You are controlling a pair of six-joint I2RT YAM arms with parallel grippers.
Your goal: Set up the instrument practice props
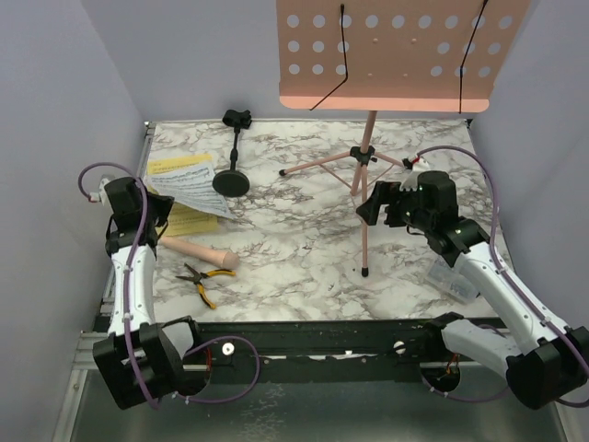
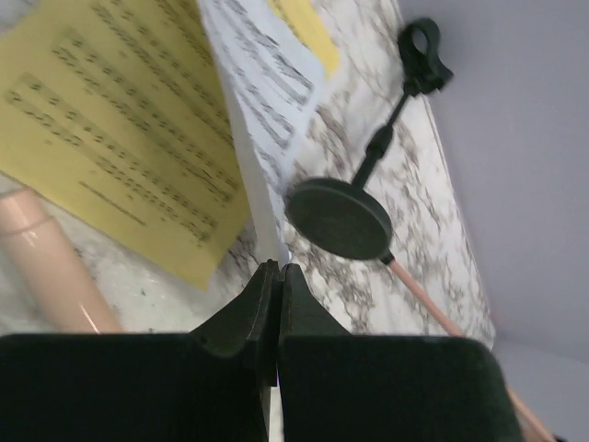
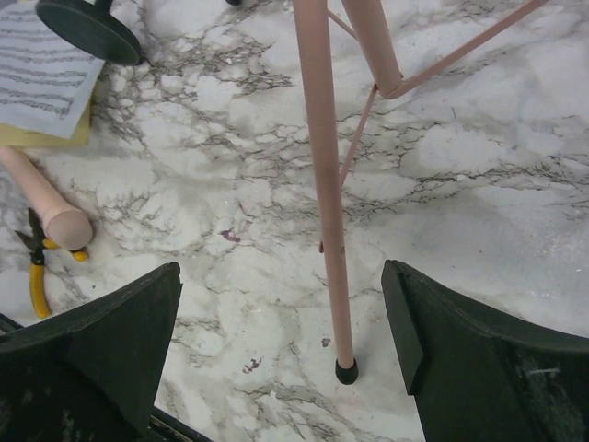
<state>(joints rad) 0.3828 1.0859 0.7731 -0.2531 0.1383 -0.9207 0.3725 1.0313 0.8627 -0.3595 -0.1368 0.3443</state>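
Note:
My left gripper (image 2: 279, 269) is shut on the near edge of a white sheet-music page (image 2: 267, 101), which rises edge-on from the fingertips. Yellow pages (image 2: 120, 138) lie flat beneath it, and the beige microphone (image 2: 51, 267) lies just in front of them. From above, that gripper (image 1: 156, 216) sits at the pages' (image 1: 189, 189) left edge. The black mic stand (image 1: 232, 180) lies on its side just right of them. The pink music-stand desk (image 1: 396, 51) stands on its tripod pole (image 1: 366, 184). My right gripper (image 3: 281, 272) is open, with one tripod leg (image 3: 322, 184) between its fingers, untouched.
Yellow-handled pliers (image 1: 202, 281) lie near the front edge, below the microphone (image 1: 198, 250). A clear plastic box (image 1: 451, 276) sits under the right arm. Grey walls close the table's left, right and back. The tripod's legs (image 1: 317, 166) spread across the far middle.

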